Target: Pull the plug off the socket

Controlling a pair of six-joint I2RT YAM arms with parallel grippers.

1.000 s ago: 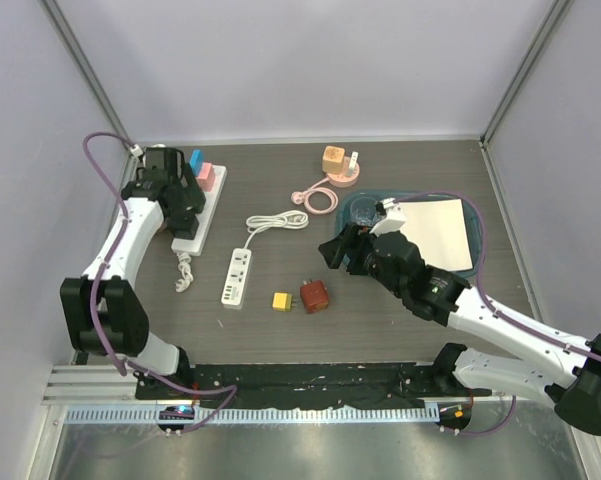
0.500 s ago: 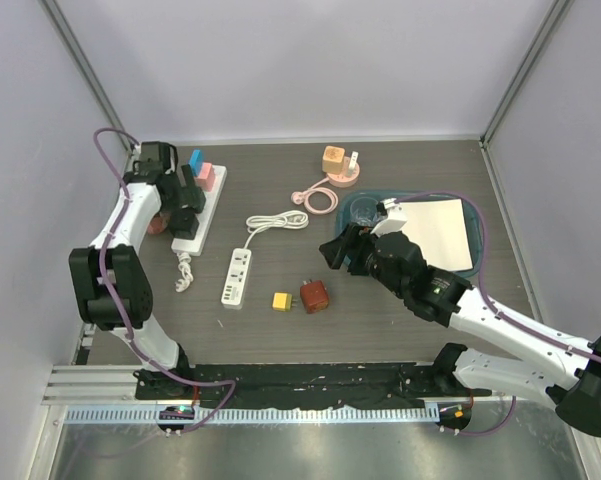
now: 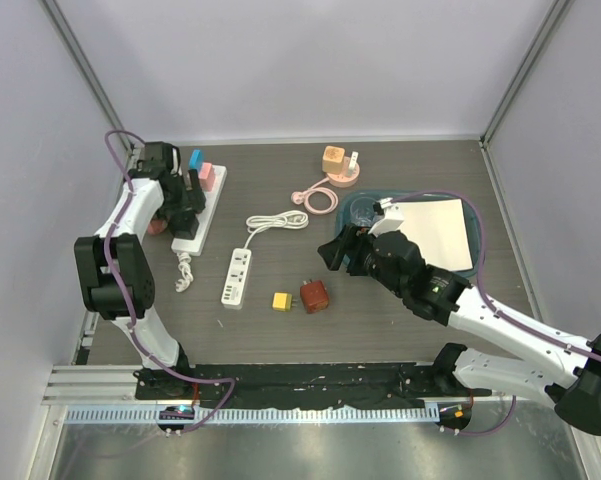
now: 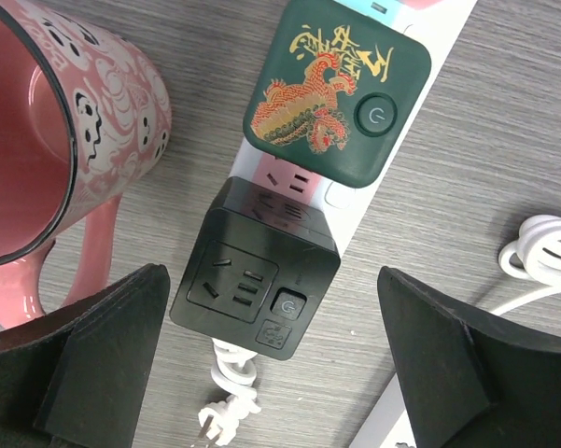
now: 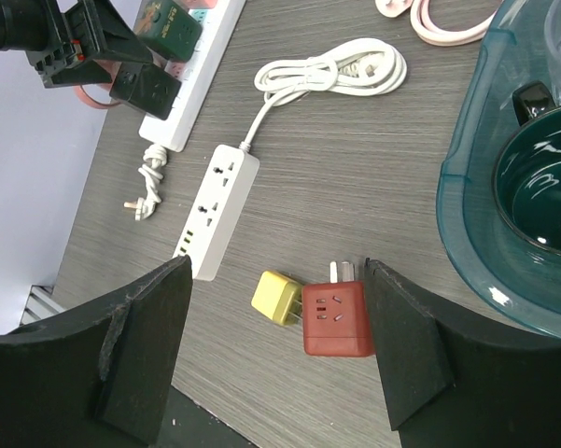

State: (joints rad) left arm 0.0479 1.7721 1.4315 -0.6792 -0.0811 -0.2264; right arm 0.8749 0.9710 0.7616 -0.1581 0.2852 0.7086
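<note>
So far nothing is pulled: the black plug block (image 4: 257, 280) sits fully seated on the white power strip (image 4: 359, 219), with no gap visible under it. The left gripper (image 4: 271, 289) hovers directly over it with its jaws spread wide, one finger to each side of the block and neither touching it. By my reading the approach is nearly finished, and the descent, the squeeze and the pull itself are all left to do.

The block is a squat, matte black cube with rounded edges. Its upper face, turned toward the gripper, carries a socket pattern and a small power button. Just beyond it on the same strip sits a dark green adapter (image 4: 336, 89) with a gold and red dragon print. A pink mug (image 4: 103, 103) stands just outside one finger, close enough that the descent may want care.

The right gripper (image 5: 275, 271) hangs open above mid-table, well apart from the strip, with a red adapter (image 5: 336, 317) and a yellow one (image 5: 277, 297) lying loose beneath it.
</note>
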